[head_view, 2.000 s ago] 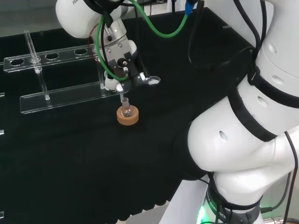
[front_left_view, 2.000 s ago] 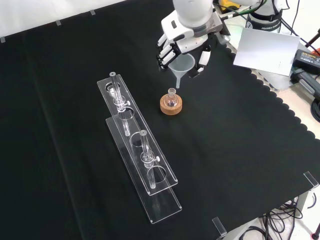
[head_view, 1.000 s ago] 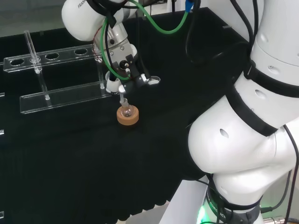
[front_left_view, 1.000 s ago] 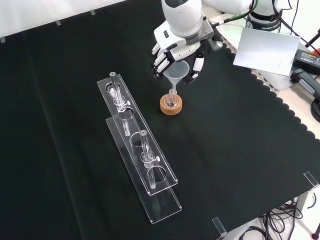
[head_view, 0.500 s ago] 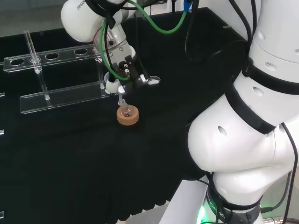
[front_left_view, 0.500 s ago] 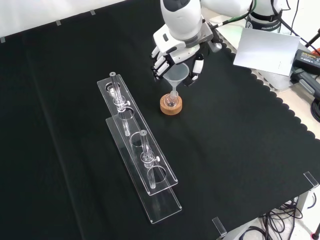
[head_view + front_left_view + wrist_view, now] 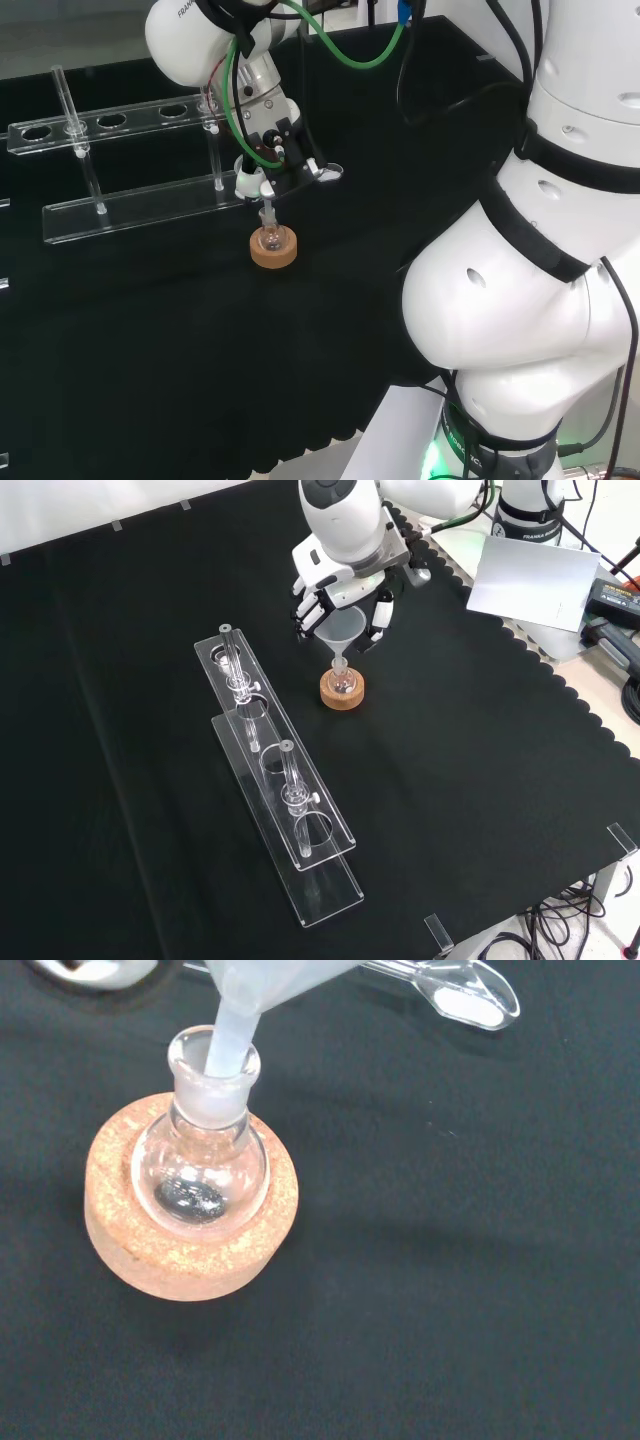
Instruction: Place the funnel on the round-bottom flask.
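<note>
A translucent funnel (image 7: 341, 630) hangs over the cork ring (image 7: 343, 693), and my hand (image 7: 340, 580) is shut on its cone, fingers on one side and thumb on the other. The small round-bottom flask (image 7: 342, 682) stands upright in the ring. In the wrist view the funnel stem (image 7: 230, 1035) dips into the flask's neck (image 7: 213, 1085), slightly tilted, above the clear bulb (image 7: 200, 1165) in the cork ring (image 7: 190, 1250). In the head view my hand (image 7: 265, 140) is directly over the flask (image 7: 269, 238).
One long clear two-tier rack with upright test tubes lies to the left in the front view. A clear scoop (image 7: 455, 990) shows near the funnel in the wrist view. A white sheet (image 7: 530, 580) lies beyond the cloth's scalloped edge.
My hand carried the funnel left in the front view and lowered it. The stem, which hung beside and above the flask, now sits in the neck.
</note>
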